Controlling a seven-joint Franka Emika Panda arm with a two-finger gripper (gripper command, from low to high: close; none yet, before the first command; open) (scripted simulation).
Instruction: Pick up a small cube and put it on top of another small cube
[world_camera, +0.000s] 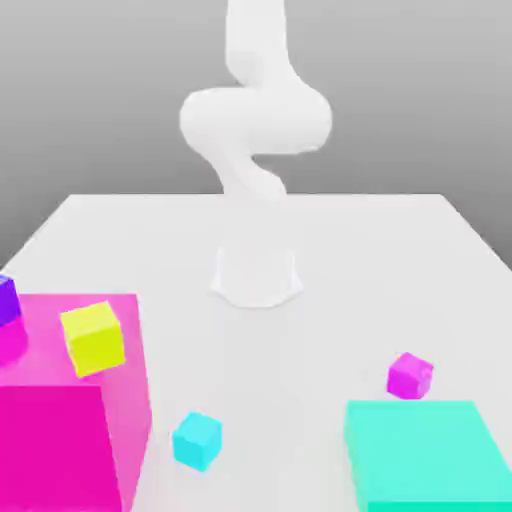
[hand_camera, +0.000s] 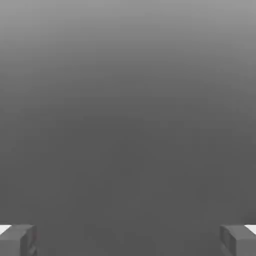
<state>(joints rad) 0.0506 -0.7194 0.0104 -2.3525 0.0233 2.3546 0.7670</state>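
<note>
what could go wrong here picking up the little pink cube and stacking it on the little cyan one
1. The small pink cube sits right by the big teal block, so a finger of the open pincer may bump that block on the way down.
2. The small cyan cube is a tiny landing spot; an off-centre release could let the pink cube slide off.
3. The cyan cube lies near the big magenta block, which may crowd the approach.

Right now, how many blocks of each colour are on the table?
Magenta: 2, a huge magenta block and the small cube
Cyan: 1, a small cyan cube
Teal: 1, a big block
Yellow: 1, a cube
Purple: 1, a block at the edge
Total: 6
</note>
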